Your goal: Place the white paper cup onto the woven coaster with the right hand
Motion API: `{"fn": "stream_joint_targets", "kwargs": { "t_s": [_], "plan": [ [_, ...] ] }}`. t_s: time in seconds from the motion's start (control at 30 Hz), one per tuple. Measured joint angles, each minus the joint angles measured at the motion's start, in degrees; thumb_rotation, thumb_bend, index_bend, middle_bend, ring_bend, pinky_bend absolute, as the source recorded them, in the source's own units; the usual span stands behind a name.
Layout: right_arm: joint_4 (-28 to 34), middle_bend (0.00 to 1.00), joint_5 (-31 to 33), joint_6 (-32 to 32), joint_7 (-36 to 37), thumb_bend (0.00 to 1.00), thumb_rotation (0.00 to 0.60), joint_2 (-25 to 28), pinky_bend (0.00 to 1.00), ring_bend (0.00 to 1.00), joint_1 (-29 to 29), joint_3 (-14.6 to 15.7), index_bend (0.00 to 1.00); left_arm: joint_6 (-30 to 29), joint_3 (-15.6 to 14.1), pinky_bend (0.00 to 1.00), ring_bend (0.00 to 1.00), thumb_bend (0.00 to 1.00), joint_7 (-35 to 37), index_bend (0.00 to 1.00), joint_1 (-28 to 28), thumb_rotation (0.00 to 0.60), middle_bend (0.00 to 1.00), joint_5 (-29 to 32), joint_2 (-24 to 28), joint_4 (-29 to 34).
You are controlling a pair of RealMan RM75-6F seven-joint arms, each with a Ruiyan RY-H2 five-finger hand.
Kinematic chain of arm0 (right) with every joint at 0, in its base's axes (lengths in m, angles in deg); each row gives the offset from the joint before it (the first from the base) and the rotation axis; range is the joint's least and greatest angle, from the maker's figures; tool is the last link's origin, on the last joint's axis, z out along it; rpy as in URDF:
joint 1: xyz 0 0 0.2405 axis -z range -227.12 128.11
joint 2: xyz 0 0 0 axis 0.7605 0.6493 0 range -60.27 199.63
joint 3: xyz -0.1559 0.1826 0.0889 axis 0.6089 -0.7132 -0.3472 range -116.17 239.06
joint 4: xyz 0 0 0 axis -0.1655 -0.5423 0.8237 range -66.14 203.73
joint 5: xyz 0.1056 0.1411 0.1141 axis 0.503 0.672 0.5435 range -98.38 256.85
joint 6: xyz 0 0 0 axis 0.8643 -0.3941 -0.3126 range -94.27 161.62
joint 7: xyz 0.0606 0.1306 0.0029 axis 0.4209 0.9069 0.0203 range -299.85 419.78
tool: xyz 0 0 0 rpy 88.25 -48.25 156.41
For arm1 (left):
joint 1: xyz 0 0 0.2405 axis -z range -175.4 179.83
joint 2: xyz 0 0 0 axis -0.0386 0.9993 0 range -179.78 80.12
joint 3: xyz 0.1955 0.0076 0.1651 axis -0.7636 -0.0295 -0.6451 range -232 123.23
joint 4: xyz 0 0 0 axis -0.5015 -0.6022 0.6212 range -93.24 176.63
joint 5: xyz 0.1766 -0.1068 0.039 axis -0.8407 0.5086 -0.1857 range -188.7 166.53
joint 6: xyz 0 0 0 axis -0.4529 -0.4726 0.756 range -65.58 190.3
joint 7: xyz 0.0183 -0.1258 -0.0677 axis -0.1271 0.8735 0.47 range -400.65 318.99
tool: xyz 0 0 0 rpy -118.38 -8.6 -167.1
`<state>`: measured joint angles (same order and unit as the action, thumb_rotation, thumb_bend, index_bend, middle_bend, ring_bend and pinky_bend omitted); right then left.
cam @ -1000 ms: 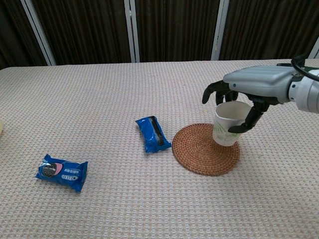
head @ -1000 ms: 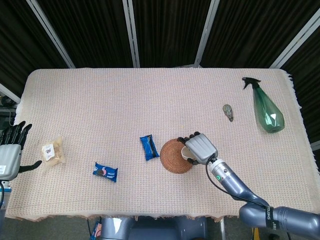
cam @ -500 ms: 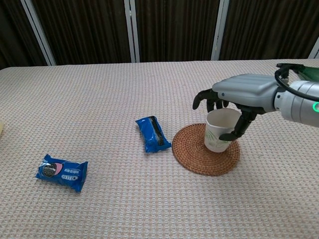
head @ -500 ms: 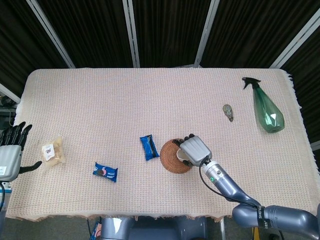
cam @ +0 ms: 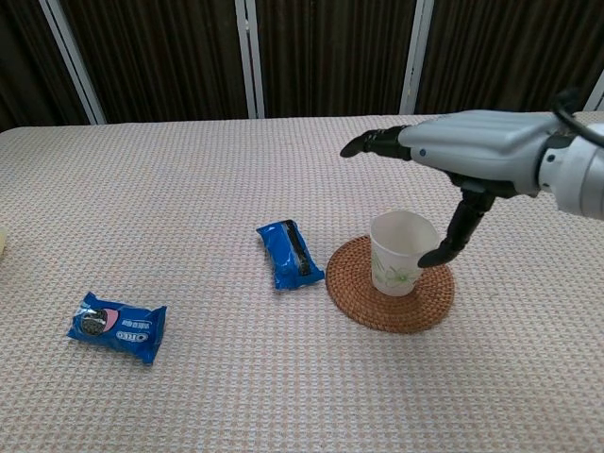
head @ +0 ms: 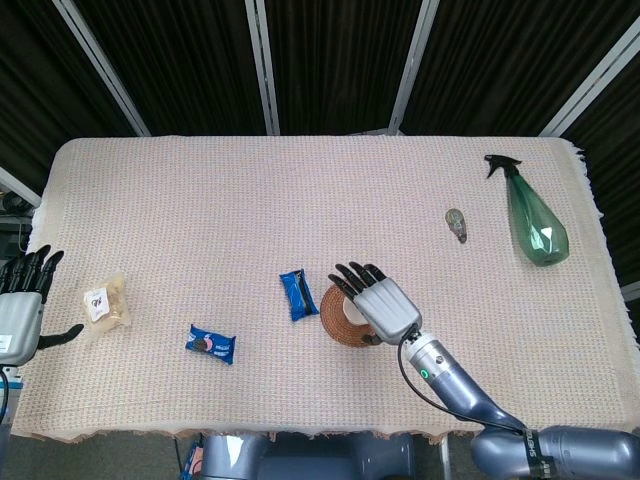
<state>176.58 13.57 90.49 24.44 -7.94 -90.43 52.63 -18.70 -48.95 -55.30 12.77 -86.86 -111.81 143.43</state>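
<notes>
With the white paper cup standing upright on the woven coaster, right hand spread wide above it, holding nothing; advised: lift straight up, thumb clear of rim.

The whole desk is seen from high above in the head view, looking steeply down, with the dark curtain beyond its far edge; the woven coaster lies low and near the middle of the frame. In the chest view the scene is taken from low and close, facing obliquely down across the cloth toward the curtain, with the woven coaster right of centre. Shared by both are the coaster and the two blue packets left of it.
</notes>
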Motion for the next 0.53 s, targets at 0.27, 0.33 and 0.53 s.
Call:
{"fn": "stream_joint_targets", "kwargs": {
  "t_s": [0.27,0.33,0.53],
  "plan": [
    [4.8,0.0,-13.2,12.0,2.5,0.0,0.6,9.5,0.0,0.0,8.4,5.4,0.0,-2.8,-0.9,0.0,0.0,0.0,1.2,0.0,-1.4,0.6,0.0,-3.4,-0.1,-0.5],
    [3.8,0.0,-17.0,16.4,5.6,0.0,0.6,11.1,0.0,0.0,11.5,7.2,0.0,-3.5,-1.3,0.0,0.0,0.0,1.4,0.0,-1.8,0.6,0.0,-4.5,-0.3,-0.7],
    [-6.8,0.0,-24.8,28.2,15.8,0.0,0.6,12.2,0.0,0.0,19.2,10.7,0.0,-6.4,-2.7,0.0,0.0,0.0,2.2,0.0,-3.3,0.6,0.0,-8.4,-0.9,-2.0]
  ]
}}
